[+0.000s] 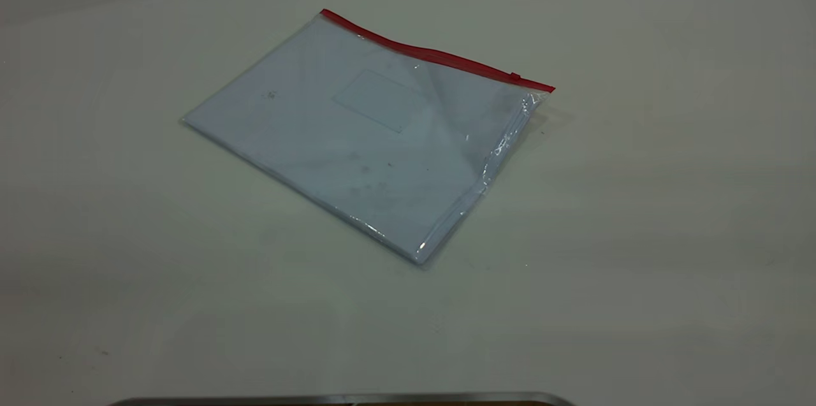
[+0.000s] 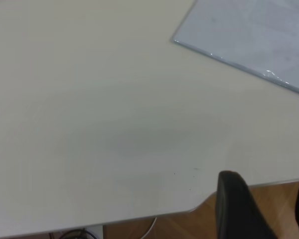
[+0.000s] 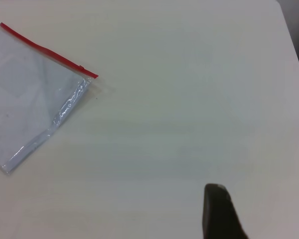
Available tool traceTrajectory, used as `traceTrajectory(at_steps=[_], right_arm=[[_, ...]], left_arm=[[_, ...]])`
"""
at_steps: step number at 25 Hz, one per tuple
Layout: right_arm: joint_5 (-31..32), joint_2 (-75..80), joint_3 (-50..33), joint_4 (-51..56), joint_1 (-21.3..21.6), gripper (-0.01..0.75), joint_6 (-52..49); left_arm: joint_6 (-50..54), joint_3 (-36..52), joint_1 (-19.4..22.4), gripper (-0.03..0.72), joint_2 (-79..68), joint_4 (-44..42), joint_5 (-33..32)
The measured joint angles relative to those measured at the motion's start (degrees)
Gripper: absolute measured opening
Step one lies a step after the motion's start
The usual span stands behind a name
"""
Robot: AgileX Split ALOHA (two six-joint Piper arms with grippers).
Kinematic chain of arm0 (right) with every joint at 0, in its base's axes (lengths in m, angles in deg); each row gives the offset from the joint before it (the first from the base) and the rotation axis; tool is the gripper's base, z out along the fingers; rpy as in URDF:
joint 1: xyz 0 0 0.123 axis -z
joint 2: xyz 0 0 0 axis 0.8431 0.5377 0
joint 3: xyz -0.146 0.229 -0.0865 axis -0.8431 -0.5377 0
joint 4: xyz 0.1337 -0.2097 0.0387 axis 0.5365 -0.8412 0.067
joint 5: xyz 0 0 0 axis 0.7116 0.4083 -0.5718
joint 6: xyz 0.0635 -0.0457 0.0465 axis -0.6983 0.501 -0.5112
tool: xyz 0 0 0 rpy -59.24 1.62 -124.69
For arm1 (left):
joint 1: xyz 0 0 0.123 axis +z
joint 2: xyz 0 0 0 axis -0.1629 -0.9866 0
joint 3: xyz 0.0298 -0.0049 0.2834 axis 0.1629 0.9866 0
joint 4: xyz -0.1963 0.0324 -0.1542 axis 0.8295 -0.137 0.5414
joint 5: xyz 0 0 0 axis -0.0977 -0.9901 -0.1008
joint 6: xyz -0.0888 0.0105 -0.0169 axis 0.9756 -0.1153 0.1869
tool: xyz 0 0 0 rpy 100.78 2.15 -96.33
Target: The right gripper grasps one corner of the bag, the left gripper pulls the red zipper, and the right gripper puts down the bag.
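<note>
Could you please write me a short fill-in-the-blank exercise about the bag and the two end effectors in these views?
1. The zipper along the bag's far long edge is ____ in colour.
2. The bag lies flat on the ____, with neither end effector touching it.
3. The small slider tab sits near the zipper's ____ end in the exterior view.

Missing words: red; table; right

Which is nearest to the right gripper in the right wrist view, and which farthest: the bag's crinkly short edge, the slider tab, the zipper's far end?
From the right gripper:
1. Crinkly short edge, the bag's near side.
2. Slider tab, beside the near corner.
3. Zipper's far end, the opposite corner.
</note>
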Motion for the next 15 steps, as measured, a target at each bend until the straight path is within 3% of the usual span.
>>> traceTrajectory(at_steps=[15], right_arm=[[0.00,0.00,0.00,0.00,0.00,0.443,0.00]], left_arm=[[0.00,0.00,0.00,0.355,0.04,0.00,0.00]])
